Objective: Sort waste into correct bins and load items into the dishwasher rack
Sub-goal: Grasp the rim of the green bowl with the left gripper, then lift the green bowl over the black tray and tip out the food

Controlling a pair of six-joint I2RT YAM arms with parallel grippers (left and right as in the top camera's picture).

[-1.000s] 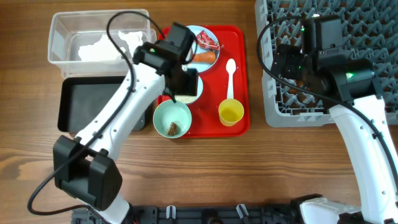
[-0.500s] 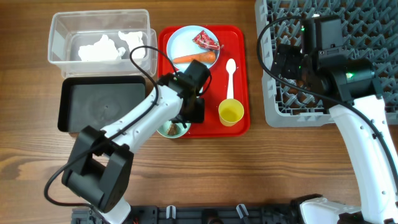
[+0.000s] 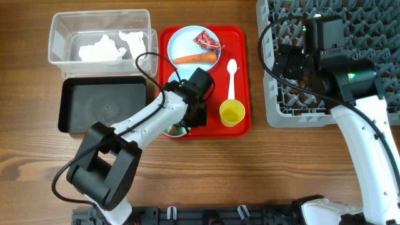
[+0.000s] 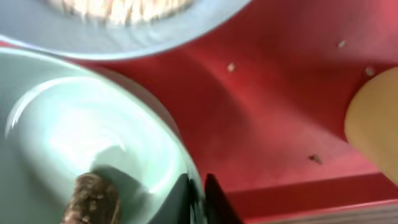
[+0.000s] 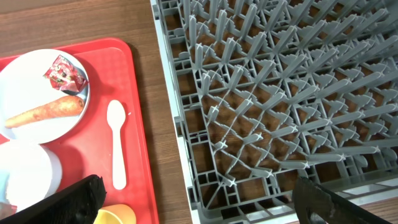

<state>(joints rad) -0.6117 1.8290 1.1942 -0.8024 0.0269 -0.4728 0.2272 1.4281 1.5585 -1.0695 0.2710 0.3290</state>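
Pinching the pale green bowl (image 4: 74, 137) by its rim, the left gripper (image 4: 198, 186) is nearly closed, one finger inside and one outside. The bowl sits at the near-left corner of the red tray (image 4: 267, 112) with one brown lump (image 4: 90, 196) inside. Left arm stretches diagonally, wrist tipped down. Right gripper (image 5: 199, 199) is spread wide, empty, over the dishwasher rack (image 5: 280, 93). Count: two bowls, one plate (image 3: 187, 42), one yellow cup (image 3: 232, 113), one spoon (image 3: 230, 76).

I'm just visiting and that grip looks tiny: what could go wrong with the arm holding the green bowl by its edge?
1. The left gripper pinches only the rim of the pale green bowl; lifted, it might tilt and spill the brown lump.
2. The light-blue bowl of rice sits close beside it and might get bumped, scattering grains.
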